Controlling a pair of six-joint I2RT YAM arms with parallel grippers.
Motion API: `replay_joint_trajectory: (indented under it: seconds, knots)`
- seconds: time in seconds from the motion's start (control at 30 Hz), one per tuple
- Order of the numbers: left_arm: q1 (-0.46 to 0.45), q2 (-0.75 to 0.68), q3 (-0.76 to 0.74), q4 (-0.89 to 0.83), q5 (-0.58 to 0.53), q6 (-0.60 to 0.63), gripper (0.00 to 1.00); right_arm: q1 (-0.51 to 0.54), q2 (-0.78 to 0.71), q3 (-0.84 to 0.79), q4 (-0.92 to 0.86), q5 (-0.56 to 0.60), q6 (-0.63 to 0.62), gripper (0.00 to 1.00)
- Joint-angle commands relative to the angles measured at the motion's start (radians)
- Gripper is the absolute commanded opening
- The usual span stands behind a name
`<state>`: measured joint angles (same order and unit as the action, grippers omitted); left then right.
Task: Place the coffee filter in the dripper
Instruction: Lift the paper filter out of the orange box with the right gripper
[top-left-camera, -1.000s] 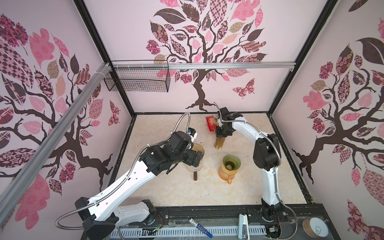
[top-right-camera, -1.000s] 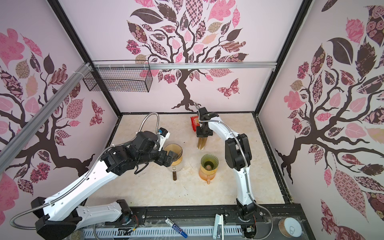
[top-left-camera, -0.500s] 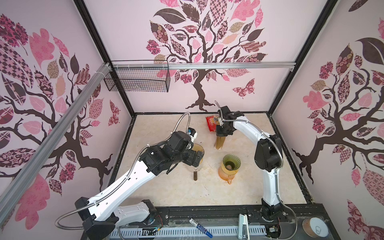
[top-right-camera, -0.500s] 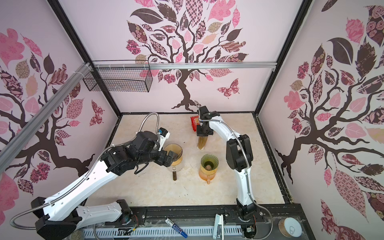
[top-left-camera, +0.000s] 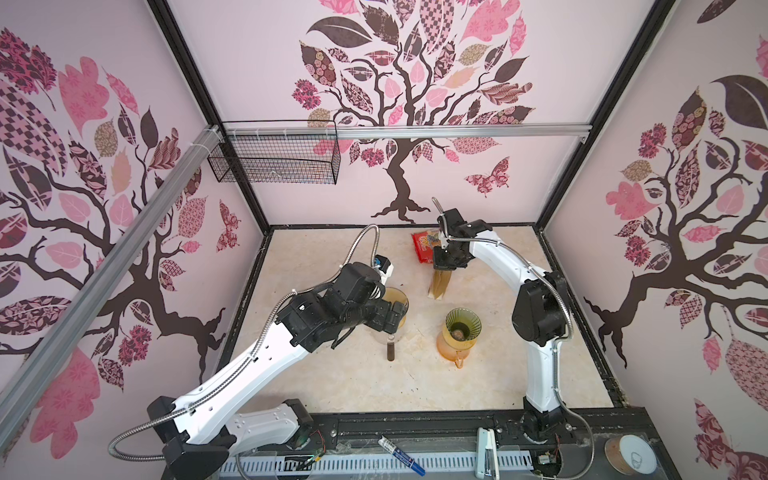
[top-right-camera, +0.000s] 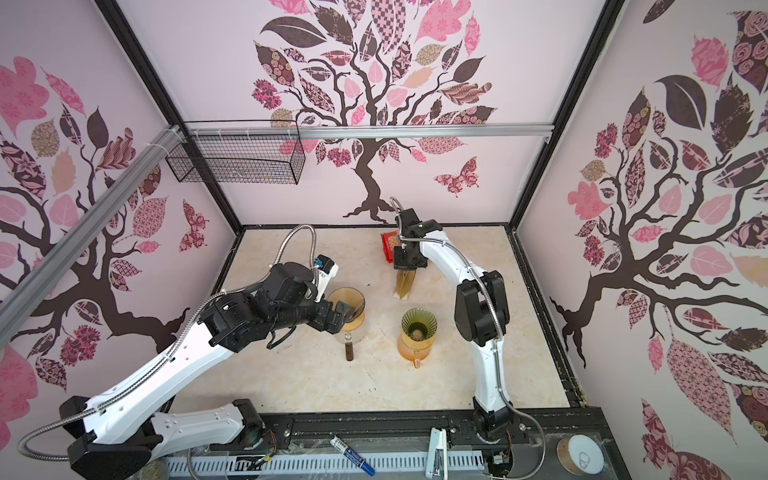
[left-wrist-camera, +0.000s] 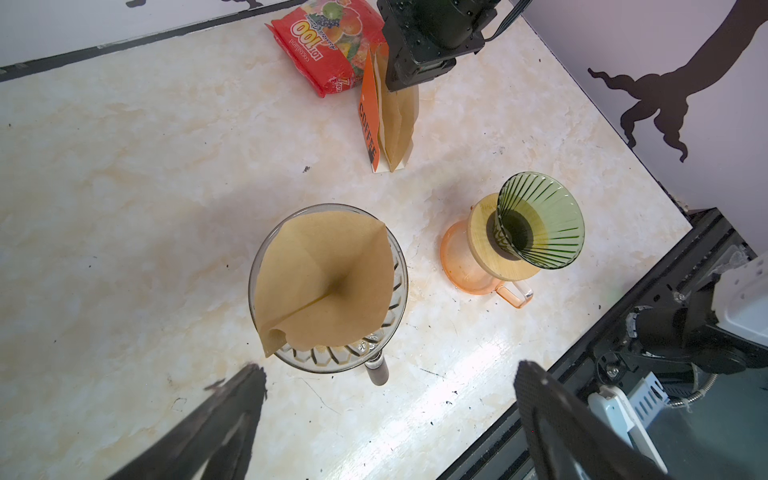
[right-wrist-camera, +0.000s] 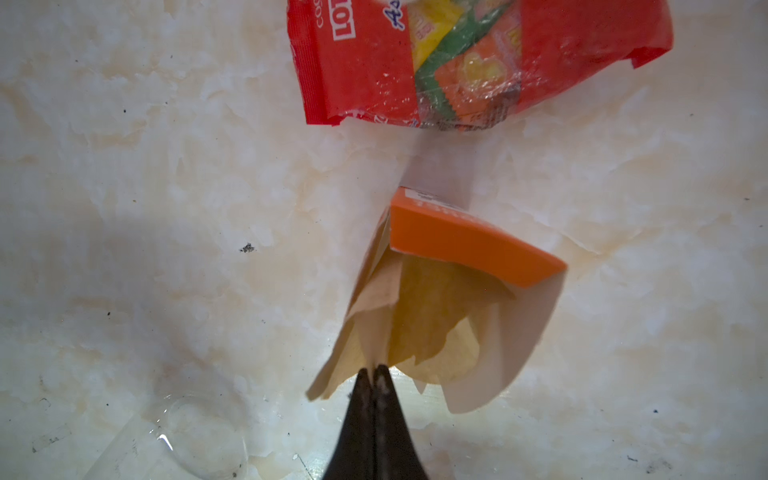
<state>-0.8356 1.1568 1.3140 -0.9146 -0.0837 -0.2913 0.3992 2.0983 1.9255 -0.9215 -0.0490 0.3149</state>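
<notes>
One filter (left-wrist-camera: 328, 282) sits in clear dripper (left-wrist-camera: 400, 291), just far of released left pincer (left-wrist-camera: 388, 368); right pincer (right-wrist-camera: 374, 374) clenched on sheet (right-wrist-camera: 368, 328) in pack (right-wrist-camera: 469, 245), probably single. Empty green dripper (left-wrist-camera: 561, 249) lies near-right of it.

red snack bag (top-left-camera: 424, 246): by back wall | wire basket (top-left-camera: 274, 162): on rail

The left gripper (left-wrist-camera: 388, 368) is held just above the clear ribbed glass dripper (left-wrist-camera: 400, 266), its jaws spread wide and empty. Beyond the dripper, the right gripper (right-wrist-camera: 374, 371) is pointed downward, its fingers pinched together on a brown paper filter (right-wrist-camera: 365, 324), with the arm bent sharply at the elbow.
</notes>
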Motion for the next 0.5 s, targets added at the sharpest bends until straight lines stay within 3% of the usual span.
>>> replay_joint_trajectory:
  seconds: [0.0, 0.47]
  knots:
    - [0.004, -0.02, 0.0, 0.01, 0.003, -0.007, 0.97, 0.004, -0.096, 0.056, -0.033, 0.005, 0.008, 0.01]
    - [0.004, -0.048, -0.015, 0.015, 0.005, -0.023, 0.97, 0.004, -0.147, 0.107, -0.059, 0.006, 0.022, 0.0]
